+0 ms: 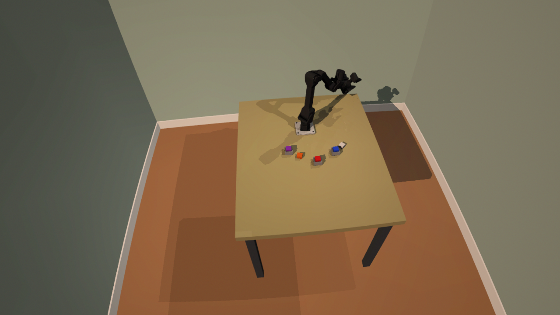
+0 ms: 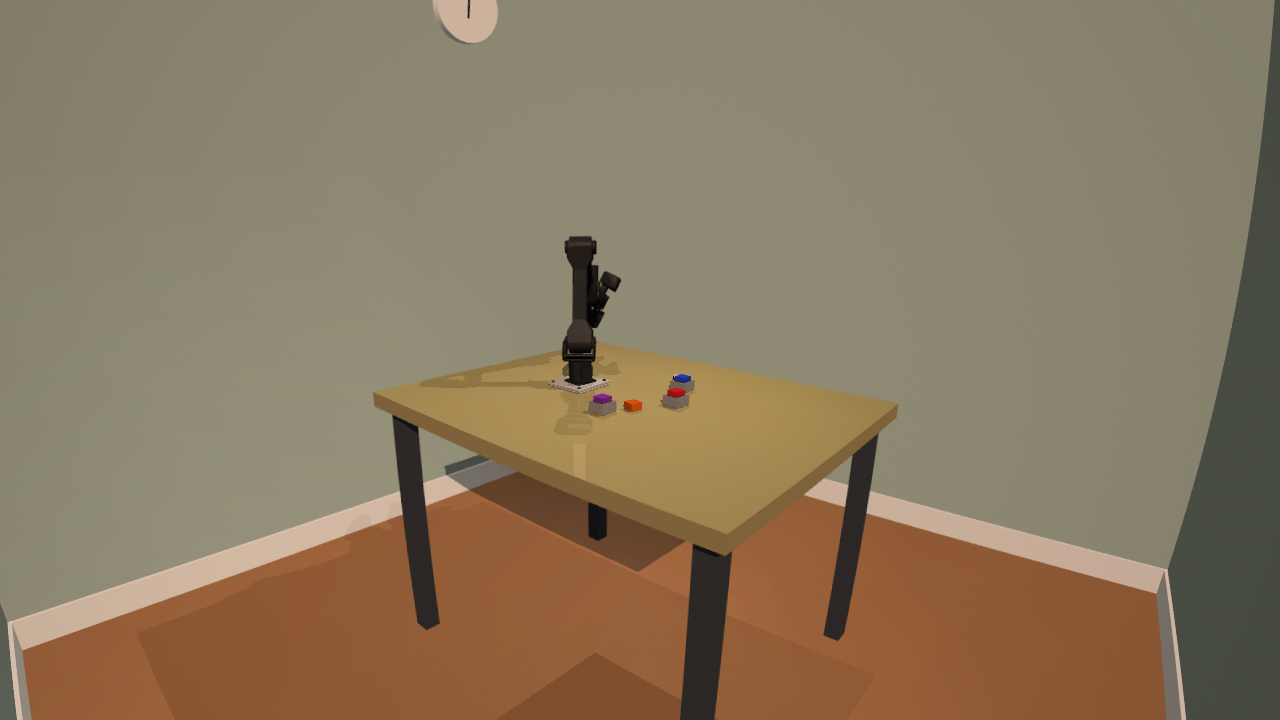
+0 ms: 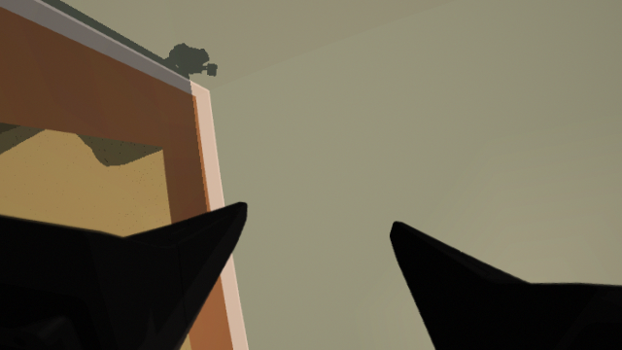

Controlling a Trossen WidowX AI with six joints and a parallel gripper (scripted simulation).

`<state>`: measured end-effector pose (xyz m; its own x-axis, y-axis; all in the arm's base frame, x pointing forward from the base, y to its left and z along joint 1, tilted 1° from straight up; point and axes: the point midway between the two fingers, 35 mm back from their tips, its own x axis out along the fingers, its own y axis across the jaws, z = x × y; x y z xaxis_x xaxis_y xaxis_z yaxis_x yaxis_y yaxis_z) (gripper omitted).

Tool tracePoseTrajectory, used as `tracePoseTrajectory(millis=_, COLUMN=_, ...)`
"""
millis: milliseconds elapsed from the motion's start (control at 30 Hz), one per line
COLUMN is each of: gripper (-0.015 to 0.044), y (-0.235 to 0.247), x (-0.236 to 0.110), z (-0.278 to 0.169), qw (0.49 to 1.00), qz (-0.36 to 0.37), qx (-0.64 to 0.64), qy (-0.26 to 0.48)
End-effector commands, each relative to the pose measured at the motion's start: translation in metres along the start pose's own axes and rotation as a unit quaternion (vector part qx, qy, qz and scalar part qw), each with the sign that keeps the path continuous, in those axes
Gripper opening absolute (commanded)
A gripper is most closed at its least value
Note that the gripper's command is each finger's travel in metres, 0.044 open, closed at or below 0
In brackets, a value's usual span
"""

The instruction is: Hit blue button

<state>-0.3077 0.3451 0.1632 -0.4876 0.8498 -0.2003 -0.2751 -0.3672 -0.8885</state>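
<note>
Blue button cap-up on the table, black end effector spread wide, empty, high above.

Blue button, red button, purple button, orange block, tan table.
</note>
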Motion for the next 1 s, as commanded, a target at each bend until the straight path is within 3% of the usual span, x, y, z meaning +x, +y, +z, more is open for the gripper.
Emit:
tracePoseTrajectory(millis=0, gripper=0.04, y=-0.021, x=0.012, z=-0.071, qw=0.991, qz=0.023, qx=0.091, qy=0.095)
tracePoseTrajectory(millis=233, gripper=0.04, y=-0.052, x=-0.005, z=-0.194, qw=0.928, qz=0.032, qx=0.266, qy=0.26)
tracePoseTrajectory(millis=467, gripper=0.04, y=-0.074, x=-0.068, z=-0.299, qw=0.796, qz=-0.001, qx=0.446, qy=0.409)
tracePoseTrajectory(millis=700, gripper=0.04, y=-0.083, x=-0.164, z=-0.37, qw=0.593, qz=-0.07, qx=0.608, qy=0.523)
tracePoseTrajectory(millis=967, gripper=0.04, y=-0.081, x=-0.289, z=-0.396, qw=0.288, qz=-0.175, qx=0.735, qy=0.588)
